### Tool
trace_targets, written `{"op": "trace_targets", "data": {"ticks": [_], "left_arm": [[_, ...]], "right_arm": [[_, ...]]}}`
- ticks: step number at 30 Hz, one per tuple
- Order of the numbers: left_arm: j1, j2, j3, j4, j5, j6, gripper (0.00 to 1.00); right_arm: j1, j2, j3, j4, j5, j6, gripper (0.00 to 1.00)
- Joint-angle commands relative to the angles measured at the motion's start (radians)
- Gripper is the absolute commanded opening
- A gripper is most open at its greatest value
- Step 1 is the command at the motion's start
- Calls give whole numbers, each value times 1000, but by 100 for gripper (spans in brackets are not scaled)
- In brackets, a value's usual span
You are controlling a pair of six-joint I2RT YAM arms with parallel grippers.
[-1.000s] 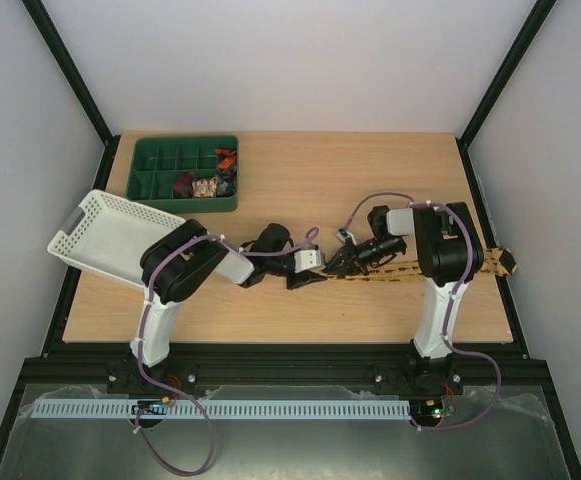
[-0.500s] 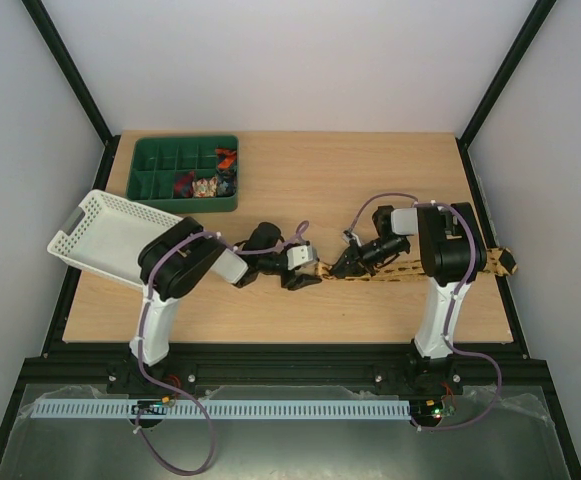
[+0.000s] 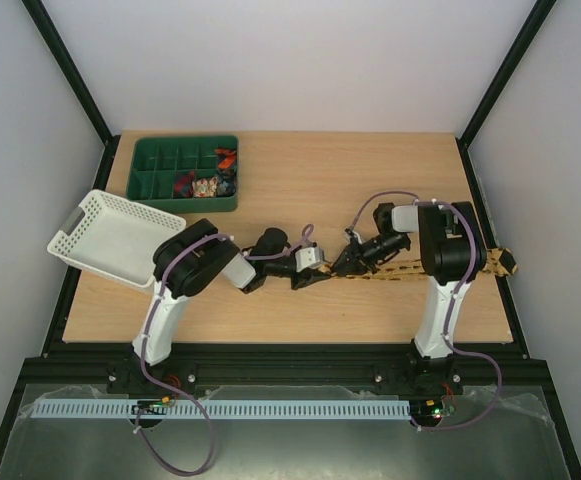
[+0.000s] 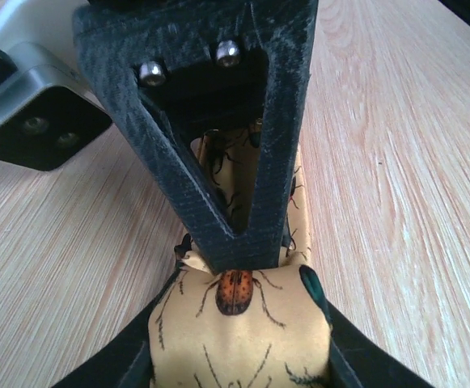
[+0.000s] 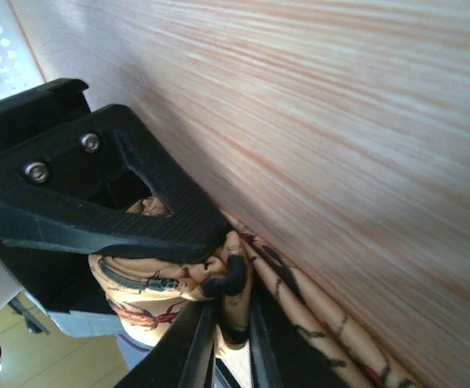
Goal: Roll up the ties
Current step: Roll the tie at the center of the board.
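Though still pinched, tie [image 4: 239, 323] (coiled) rightward.

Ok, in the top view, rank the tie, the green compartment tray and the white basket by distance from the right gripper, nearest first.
1. The tie, held in the right gripper itself.
2. The green compartment tray, far side, to the left.
3. The white basket, leftmost.

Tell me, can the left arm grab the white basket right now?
Probably not right now. The left pincer is shut on the rolled tie and points away from the basket, which lies back beside the arm. It'd have to let go and swing round.
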Motion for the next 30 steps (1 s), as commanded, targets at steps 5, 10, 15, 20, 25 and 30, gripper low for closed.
{"op": "trace_targets", "data": {"ticks": [5,10,15,20,25,30], "left_arm": [[3,-74,-46,-461,-184,108,27],[4,-96,4,-628,-253,133,28],[2,-102,29,-693,-268,144,29],[-2,-95,36,-705,-275,143,29],[-3,-91,38,-708,-280,139,30],[-3,-89,43,-708,-283,136,34]], "right_arm": [[-1,-67,15,12,195,-11,34],[-2,-160,15,-51,127,-41,45],[36,-193,13,-68,71,-22,52],[84,-149,17,15,93,45,48],[92,-93,32,37,154,21,27],[78,-88,31,21,206,-2,1]]}}
